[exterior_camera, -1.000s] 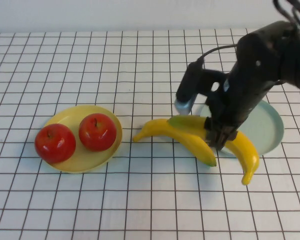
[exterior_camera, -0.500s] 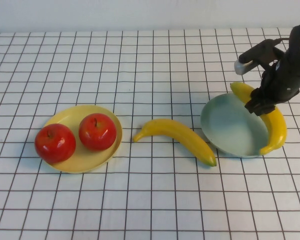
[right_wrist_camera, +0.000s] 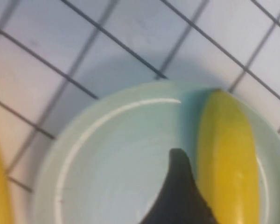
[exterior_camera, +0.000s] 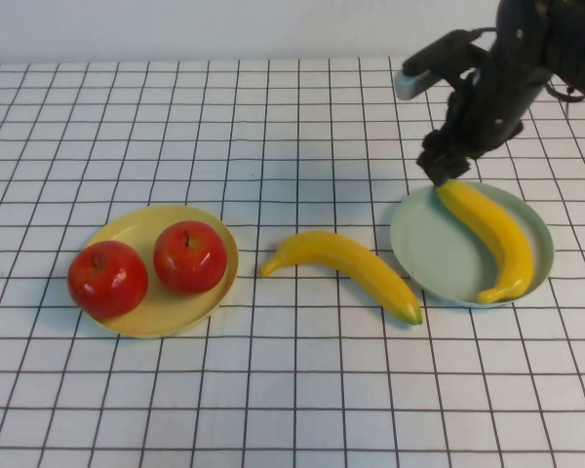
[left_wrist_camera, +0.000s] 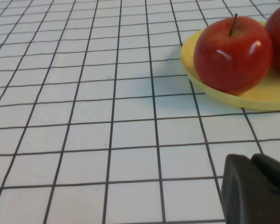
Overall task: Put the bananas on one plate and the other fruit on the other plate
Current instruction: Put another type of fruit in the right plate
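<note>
One banana point(exterior_camera: 487, 229) lies in the pale blue-green plate point(exterior_camera: 424, 244). The other banana point(exterior_camera: 346, 265) lies on the table just left of that plate. My right gripper point(exterior_camera: 439, 168) hovers open over the plated banana's far end. In the right wrist view one dark finger point(right_wrist_camera: 179, 191) stands beside that banana point(right_wrist_camera: 228, 158) over the plate point(right_wrist_camera: 112, 154). Two red apples point(exterior_camera: 107, 278) point(exterior_camera: 189, 256) sit on the yellow plate point(exterior_camera: 127, 229). My left gripper point(left_wrist_camera: 254, 186) is shut and empty, low over the table near an apple point(left_wrist_camera: 232, 53) and the yellow plate point(left_wrist_camera: 266, 95); it is out of the high view.
The table is covered by a white cloth with a black grid point(exterior_camera: 273, 390). A pale wall runs along the table's far edge point(exterior_camera: 224, 29). Bare cloth lies in front of and behind both plates.
The right gripper carried a banana from beside the blue-green plate onto it, let it go, and rose toward the far side. The other banana, the apples and the yellow plate stayed put.
</note>
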`<action>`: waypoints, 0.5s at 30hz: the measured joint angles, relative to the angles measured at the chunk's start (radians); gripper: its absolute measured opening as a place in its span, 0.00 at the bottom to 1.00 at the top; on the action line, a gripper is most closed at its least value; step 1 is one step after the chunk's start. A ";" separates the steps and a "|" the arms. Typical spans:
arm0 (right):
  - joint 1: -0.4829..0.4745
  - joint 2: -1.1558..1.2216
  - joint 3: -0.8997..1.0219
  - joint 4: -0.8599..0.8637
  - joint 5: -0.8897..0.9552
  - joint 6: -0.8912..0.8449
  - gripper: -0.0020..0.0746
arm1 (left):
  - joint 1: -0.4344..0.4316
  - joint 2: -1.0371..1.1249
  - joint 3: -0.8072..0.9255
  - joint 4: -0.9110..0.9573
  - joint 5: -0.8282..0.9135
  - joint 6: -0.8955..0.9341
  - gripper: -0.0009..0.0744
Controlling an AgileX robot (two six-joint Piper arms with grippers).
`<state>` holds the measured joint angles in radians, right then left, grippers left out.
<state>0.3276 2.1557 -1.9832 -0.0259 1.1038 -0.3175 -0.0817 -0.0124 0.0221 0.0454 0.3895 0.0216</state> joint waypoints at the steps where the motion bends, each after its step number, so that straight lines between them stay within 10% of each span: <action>1: 0.020 -0.003 -0.020 0.004 0.011 0.000 0.61 | 0.000 0.000 0.000 0.000 0.000 0.000 0.01; 15: 0.260 0.102 -0.050 0.077 0.044 -0.081 0.61 | 0.000 0.000 0.000 0.000 0.000 0.000 0.01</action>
<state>0.5874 2.2582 -2.0331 0.0508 1.1483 -0.3990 -0.0817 -0.0124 0.0221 0.0454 0.3895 0.0216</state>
